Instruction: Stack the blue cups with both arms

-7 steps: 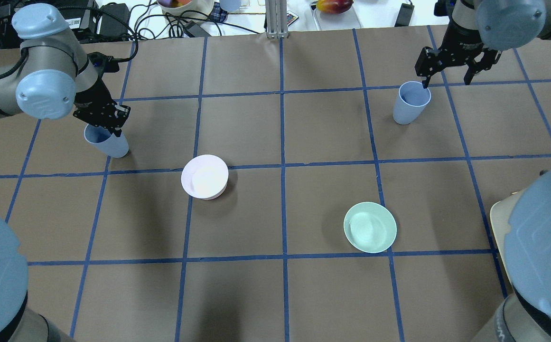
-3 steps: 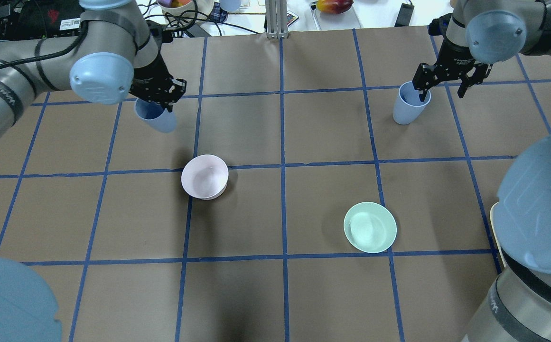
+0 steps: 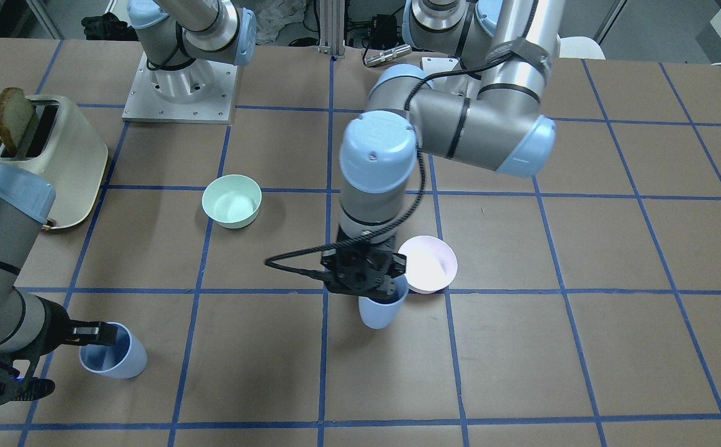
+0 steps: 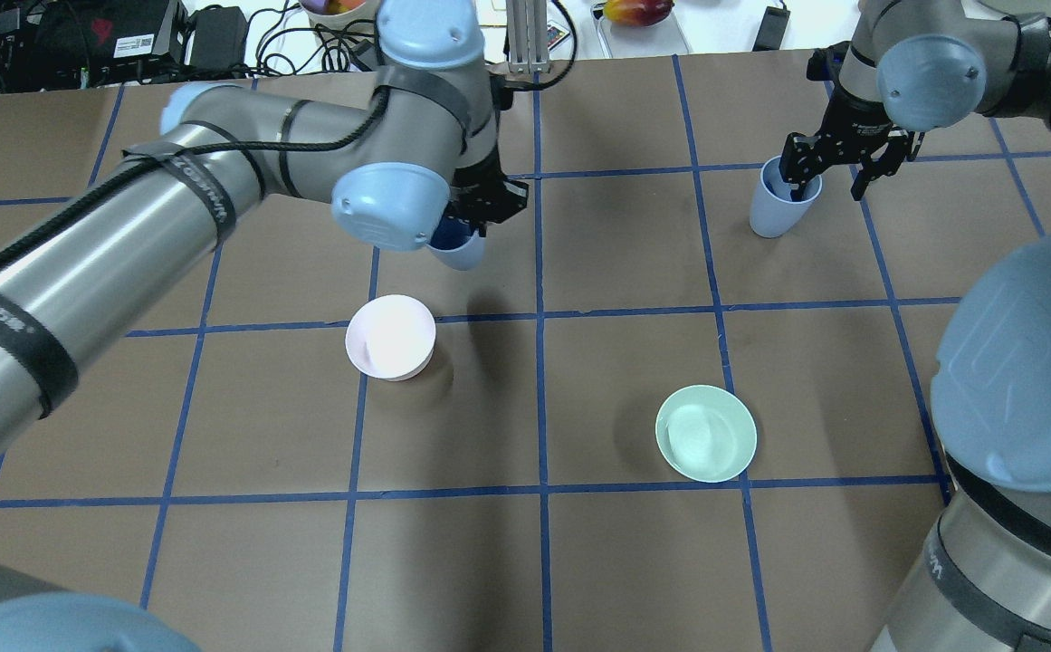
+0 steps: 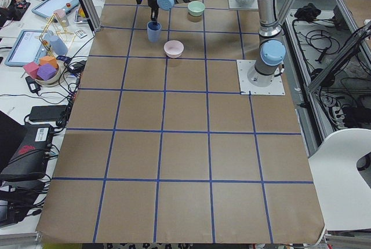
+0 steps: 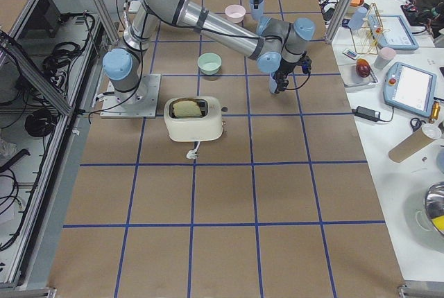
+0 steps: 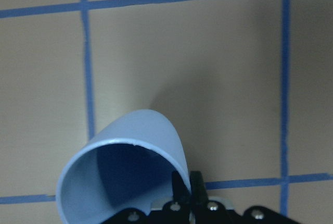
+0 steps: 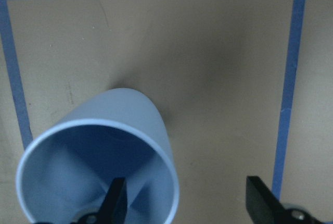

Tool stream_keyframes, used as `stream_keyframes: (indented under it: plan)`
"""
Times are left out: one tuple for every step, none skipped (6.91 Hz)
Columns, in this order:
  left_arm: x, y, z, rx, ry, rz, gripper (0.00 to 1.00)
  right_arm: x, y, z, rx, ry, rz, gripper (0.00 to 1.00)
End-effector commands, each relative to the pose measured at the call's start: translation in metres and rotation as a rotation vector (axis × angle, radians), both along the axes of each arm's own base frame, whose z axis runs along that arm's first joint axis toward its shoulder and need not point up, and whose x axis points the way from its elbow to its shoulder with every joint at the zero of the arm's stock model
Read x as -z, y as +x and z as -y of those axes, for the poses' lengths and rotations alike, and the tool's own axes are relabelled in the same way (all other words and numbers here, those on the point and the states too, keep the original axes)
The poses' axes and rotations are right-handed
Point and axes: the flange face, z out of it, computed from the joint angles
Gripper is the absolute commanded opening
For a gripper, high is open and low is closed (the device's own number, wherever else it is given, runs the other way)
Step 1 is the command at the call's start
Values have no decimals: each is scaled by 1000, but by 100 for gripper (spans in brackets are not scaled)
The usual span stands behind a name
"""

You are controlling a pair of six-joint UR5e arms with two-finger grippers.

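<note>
Carrying is the step in hand, task judged roughly half done at best. The left gripper [image 7: 189,182] is pinched tight on the rim of the first blue cup [image 4: 460,249], one finger inside the mouth and one outside, wall clamped between them. That cup hangs mouth-up under the wrist near the middle of the bench [image 4: 634,561], just beyond the pink bowl [image 4: 389,337] in the overhead view. Its shadow falls apart from it, so it looks lifted clear of the surface, though the exact clearance cannot be told. The second blue cup [image 4: 778,213] stands upright on the bench at the far right, well apart from the first. The right gripper [image 4: 826,181] is spread wide over it: one finger dips inside the mouth, the other sits well outside the wall, nothing gripped. The two cups are not nested and not near each other yet. Done so far, as the pictures show: one cup picked up. Left, by judgement: close the right gripper to steady or lift its cup, bring the two cups together, line up the mouths, drop one into the other, release. The mint-green bowl [image 4: 704,433] sits near the front, not involved in the stack.
</note>
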Motion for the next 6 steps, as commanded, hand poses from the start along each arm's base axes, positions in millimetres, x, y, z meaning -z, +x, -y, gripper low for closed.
stream_keyframes:
  plan:
    - [24,-60,-28,68,25,-38,0,6,2,1,3,6,18,24]
    - [31,-64,-31,75,31,-34,0,5,2,1,3,5,18,0]
    - [31,-65,-29,74,31,-42,9,1,1,1,4,2,16,0]
    - [32,-64,-28,79,32,-39,99,-5,1,2,5,-3,11,0]
    - [19,-56,-24,72,17,-51,100,-22,1,2,5,-6,11,0]
    - [-4,-31,-13,35,2,-59,100,-47,2,-4,5,-2,13,0]
